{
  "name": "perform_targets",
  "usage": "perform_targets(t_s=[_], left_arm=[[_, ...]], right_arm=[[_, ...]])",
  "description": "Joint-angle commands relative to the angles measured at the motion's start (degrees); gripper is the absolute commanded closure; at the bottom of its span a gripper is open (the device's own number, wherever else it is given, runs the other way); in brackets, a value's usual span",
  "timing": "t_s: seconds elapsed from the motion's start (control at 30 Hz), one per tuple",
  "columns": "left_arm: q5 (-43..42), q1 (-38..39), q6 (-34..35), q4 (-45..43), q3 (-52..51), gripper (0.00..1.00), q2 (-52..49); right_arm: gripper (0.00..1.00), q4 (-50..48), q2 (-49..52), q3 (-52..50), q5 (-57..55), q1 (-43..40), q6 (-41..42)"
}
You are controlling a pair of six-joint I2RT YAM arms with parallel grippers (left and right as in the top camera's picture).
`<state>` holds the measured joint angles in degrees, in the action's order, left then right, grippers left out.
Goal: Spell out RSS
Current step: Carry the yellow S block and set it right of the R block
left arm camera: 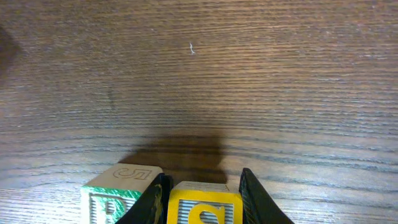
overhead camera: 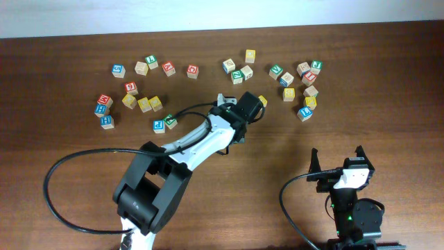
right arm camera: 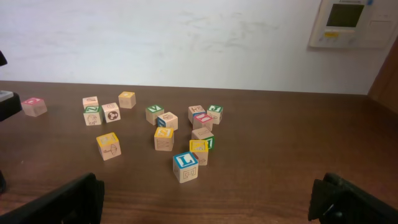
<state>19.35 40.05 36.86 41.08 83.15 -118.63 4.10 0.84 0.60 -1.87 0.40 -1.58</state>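
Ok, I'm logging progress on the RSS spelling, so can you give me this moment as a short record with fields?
left pincer: shut on yellow cube, its letter cut off by the frame
beside it: green cube, close alongside at picture-left in the left wrist view
right pincer: open, empty, by the near edge
loose cubes: scattered along the far side of the table
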Motion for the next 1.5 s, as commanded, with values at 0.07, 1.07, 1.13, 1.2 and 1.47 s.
perform_targets(t_s=[0.07, 1.07, 1.13, 1.2, 1.47], left_arm=[[-0.52, -0.26, -0.44, 0.48, 0.15, 0.76, -0.63], [-0.11, -0.37, -0.46, 1.25, 1.11, 0.78, -0.61], [-0.09, -0.39, -0.46, 1.46, 1.11, 0.78, -0.61], [-0.09, -0.39, -0.46, 1.62, 1.11, 0.77, -0.61], [-0.09, -0.37, -0.44, 1.64, 1.11, 0.72, -0.61]], right_arm=[[0.02, 0.46, -0.37, -0.28, -0.11, 0.00, -0.07], [0.02, 0.46, -0.37, -0.28, -0.11, 0.00, -0.07], [0.02, 0.46, -0.37, -0.28, -0.11, 0.00, -0.07], [0.02, 0.46, -0.37, -0.28, -0.11, 0.00, -0.07], [0.01, 0.46, -0.37, -0.28, -0.11, 0.00, -0.07]])
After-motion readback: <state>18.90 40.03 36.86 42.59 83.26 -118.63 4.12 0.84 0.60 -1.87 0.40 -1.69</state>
